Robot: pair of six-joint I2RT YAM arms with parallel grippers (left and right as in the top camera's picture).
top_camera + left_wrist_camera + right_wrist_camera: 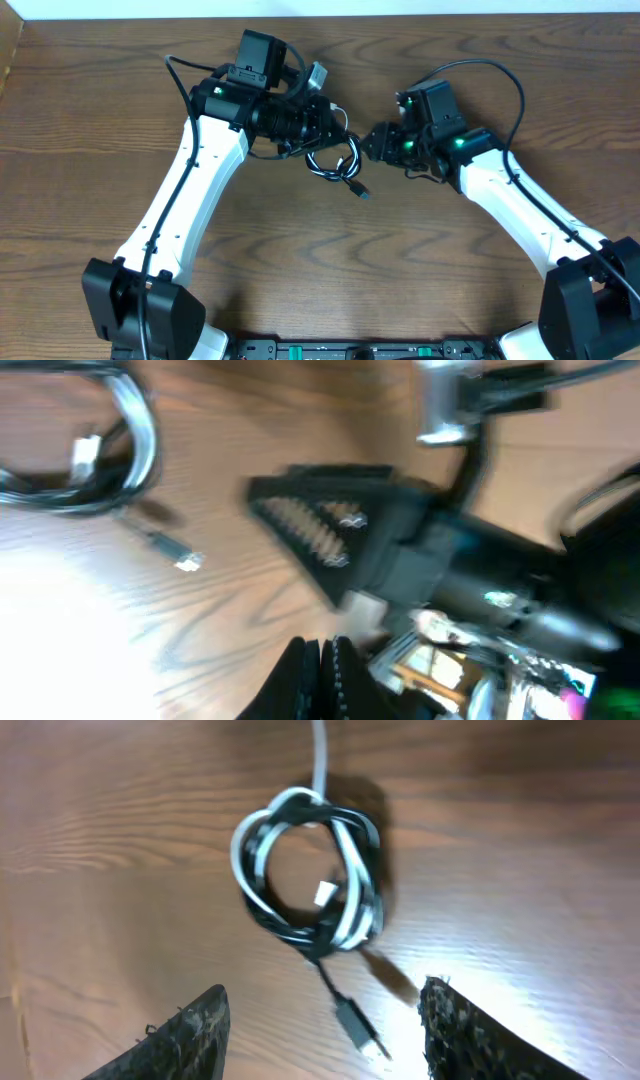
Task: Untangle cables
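The cables, one black and one white, hang wound together in a small coil above the table, also seen in the overhead view. A black lead with a plug trails from the coil toward me. The white cord runs off the top of the right wrist view. My right gripper is open, fingers wide apart, just short of the coil and holding nothing. My left gripper is shut on the white cord. It hovers over the coil's far side, facing the right gripper.
Brown wooden table all round. The two arms meet close together at the middle back. In the blurred left wrist view, the right gripper's black finger fills the centre, with the coil at upper left.
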